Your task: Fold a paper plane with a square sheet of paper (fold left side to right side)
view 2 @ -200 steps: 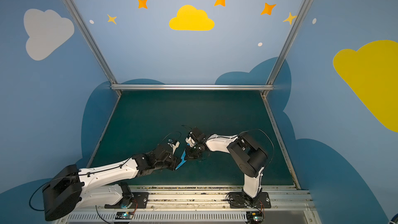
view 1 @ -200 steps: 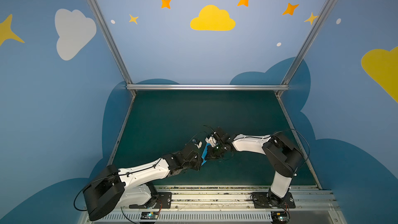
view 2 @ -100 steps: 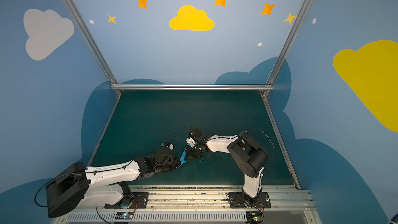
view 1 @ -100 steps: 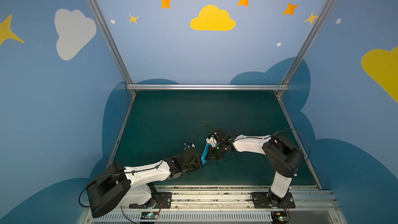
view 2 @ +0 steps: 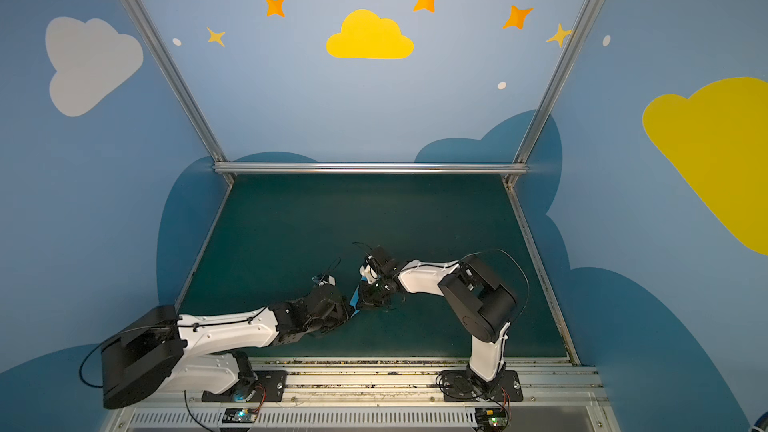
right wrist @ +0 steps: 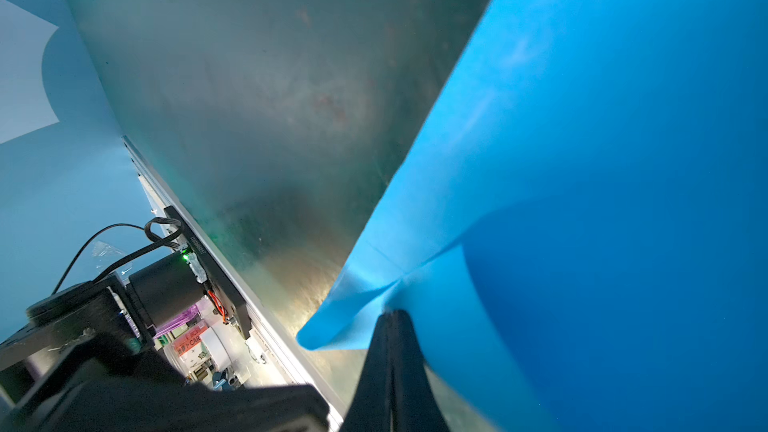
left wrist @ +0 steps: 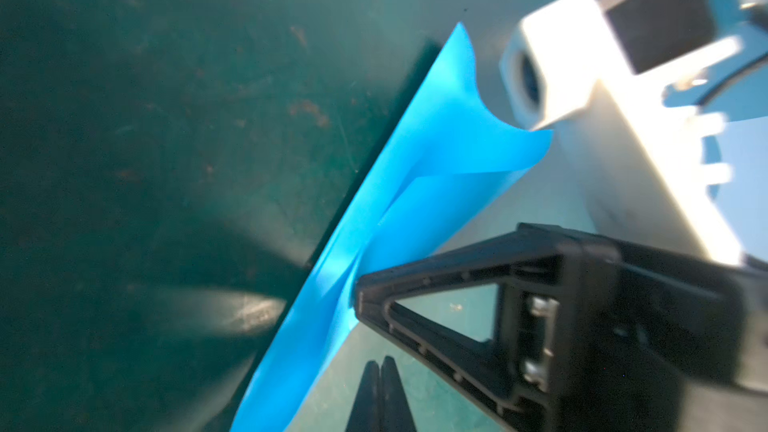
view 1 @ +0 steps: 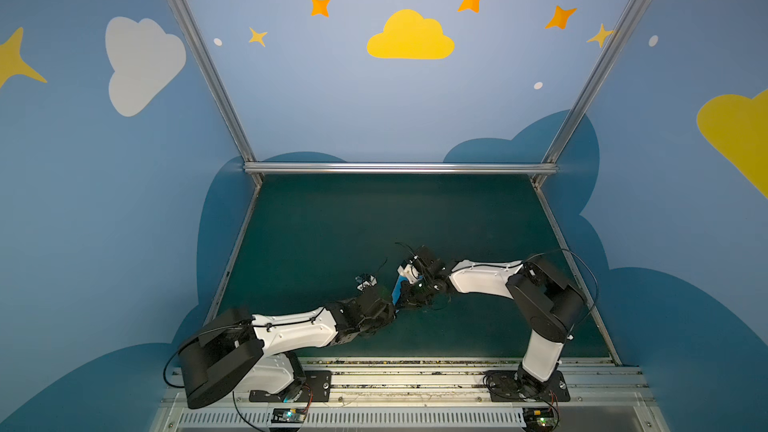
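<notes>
Paper (view 1: 397,284) is near the front-middle of the surface (view 1: 374,222), standing on edge between the two arms. Only a blue sliver shows in both top views. Can't tell if its lower edge touches the surface. In the left wrist view the paper (left wrist: 415,184) is doubled over, its layers not lined up, with one free corner curling toward the other arm.

Right end effector (right wrist: 392,317) is pressed together, pinching the paper at one spot close to an edge, and wrinkles fan out from the pinch. Left end effector (left wrist: 380,363) is pressed together too, apparently on nothing: its tips sit just beside the paper with bare surface behind them.

Risks, as judged from here:
- A single-point grip on thin paper means any pull or twist by the right arm could tear it or set a stray crease at the pinch.
- The loose layers could slide, so the left-to-right fold lands crooked.
- The curled corner could get trapped and flattened the wrong way.
- The left end effector can't grab while pressed together. If it pushes in like this it could crumple the paper or knock it out of the pinch.
- The two end effectors are very close, so they could bump.
</notes>
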Controlling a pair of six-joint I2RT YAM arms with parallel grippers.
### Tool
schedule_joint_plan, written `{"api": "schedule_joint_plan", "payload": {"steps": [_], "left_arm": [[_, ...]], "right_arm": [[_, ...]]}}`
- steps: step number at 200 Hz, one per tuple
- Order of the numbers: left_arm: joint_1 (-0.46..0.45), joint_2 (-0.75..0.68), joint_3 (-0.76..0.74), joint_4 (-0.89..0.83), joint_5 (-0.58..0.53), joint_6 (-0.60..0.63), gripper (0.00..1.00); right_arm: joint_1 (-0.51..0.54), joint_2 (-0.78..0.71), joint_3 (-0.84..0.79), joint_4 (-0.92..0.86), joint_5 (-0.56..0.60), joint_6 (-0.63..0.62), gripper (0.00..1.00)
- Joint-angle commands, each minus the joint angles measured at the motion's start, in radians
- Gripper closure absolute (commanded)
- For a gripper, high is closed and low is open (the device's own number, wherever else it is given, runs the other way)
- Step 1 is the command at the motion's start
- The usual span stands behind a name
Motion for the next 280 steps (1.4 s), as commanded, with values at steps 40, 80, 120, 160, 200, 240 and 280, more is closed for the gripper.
{"api": "schedule_joint_plan", "payload": {"steps": [40,80,120,160,200,240,280], "left_arm": [[-0.003,0.076,0.048,-0.009,-0.048,0.006,0.96],[-0.002,0.107,0.061,-0.007,-0.049,0.005,0.96],[-0.002,0.107,0.041,0.003,-0.048,-0.009,0.96],[-0.002,0.09,0.01,-0.003,-0.051,-0.019,0.96],[-0.002,0.078,-0.005,-0.017,-0.054,-0.019,0.96],[-0.002,0.058,-0.021,-0.034,-0.061,-0.022,0.96],[-0.002,0.039,-0.038,-0.051,-0.045,-0.021,0.96]], "right_arm": [[0.007,0.026,-0.009,-0.058,0.039,-0.005,1.0],[0.007,0.029,-0.004,-0.061,0.039,-0.006,1.0],[0.007,0.031,-0.004,-0.061,0.039,-0.005,1.0],[0.007,0.032,-0.003,-0.065,0.043,-0.005,1.0],[0.009,0.032,0.001,-0.067,0.042,-0.004,1.0],[0.009,0.029,0.001,-0.071,0.044,-0.002,1.0],[0.009,0.029,0.0,-0.071,0.045,0.0,1.0]]}}
